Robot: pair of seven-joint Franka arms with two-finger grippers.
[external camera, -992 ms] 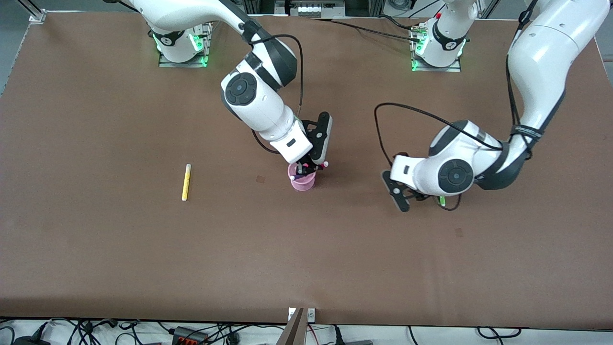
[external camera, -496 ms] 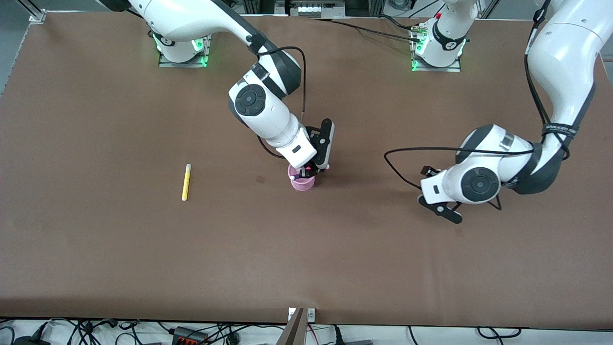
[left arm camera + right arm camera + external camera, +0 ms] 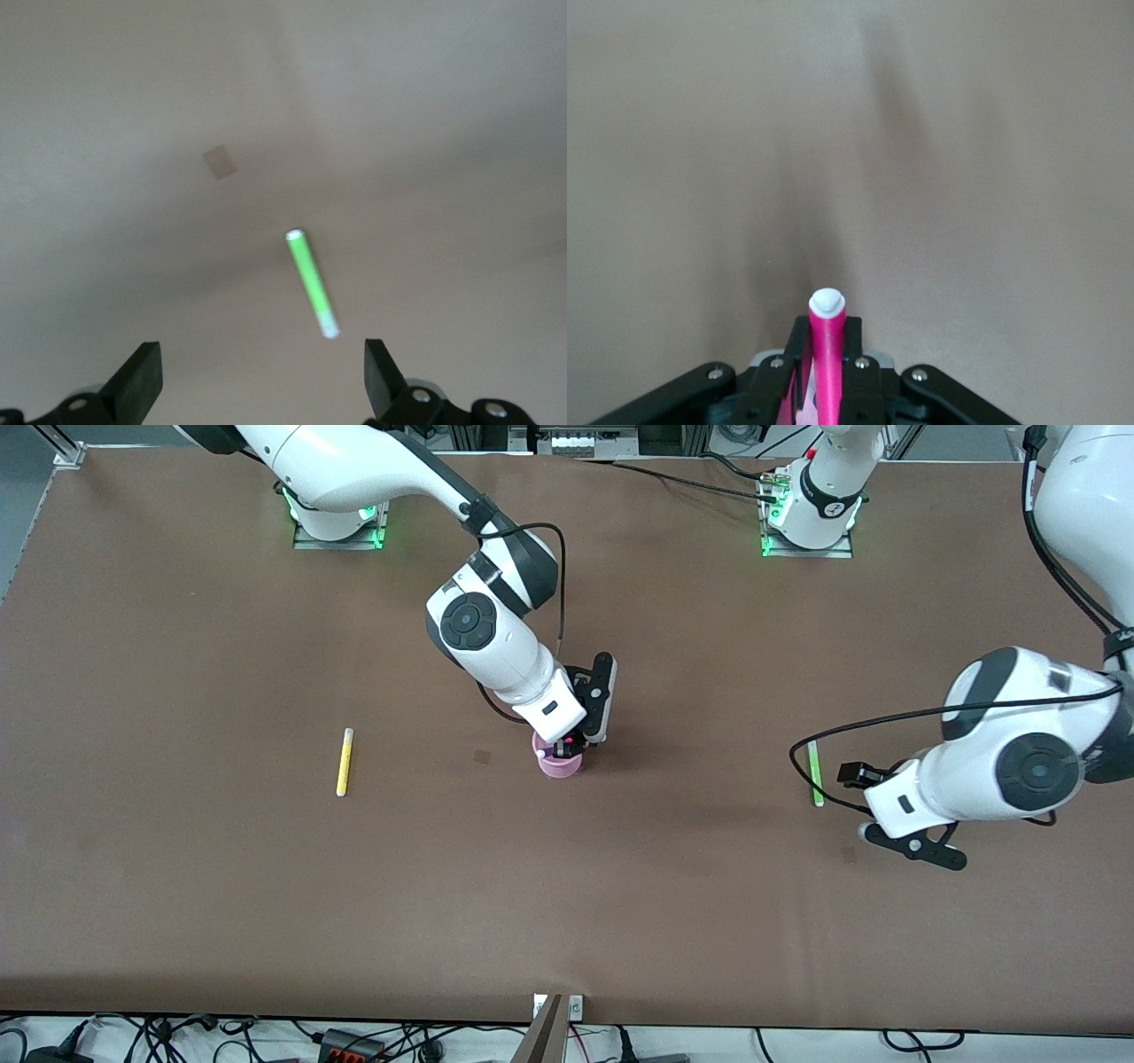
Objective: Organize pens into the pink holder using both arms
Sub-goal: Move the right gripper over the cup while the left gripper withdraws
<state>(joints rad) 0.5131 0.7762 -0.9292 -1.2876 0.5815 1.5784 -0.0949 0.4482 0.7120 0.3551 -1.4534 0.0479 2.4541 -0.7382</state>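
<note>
Over the pink holder [image 3: 559,762], near the middle of the worktop [image 3: 177,886], my right gripper [image 3: 574,741] has its jaws clamped on the magenta pen [image 3: 827,354], which stands upright between them with its whitish cap up. I judge the step in hand to be the drop. To do it well I would keep the pen vertical, centre its lower end inside the thin rim, and part the jaws only when the tip is well down in the cup, because the cup looks light and a nudge on its wall could tip it. A whitish pen end [image 3: 539,749] shows at the rim, so something may already stand inside, though I cannot tell its colour; I would aim for the free part of the opening.

My left gripper [image 3: 855,773] hovers toward the left arm's end of the worktop with its jaws wide apart and empty. The green pen [image 3: 814,772] lies flat just beside it, and my left wrist view shows it [image 3: 311,283] ahead of the fingertips [image 3: 142,381]. I would line the jaws across its shaft before descending.

Counted: two arms, one holder, one magenta pen in my grip, one green pen and one yellow pen [image 3: 344,762] lying loose, the yellow toward the right arm's end. I cannot make out a purple pen.
</note>
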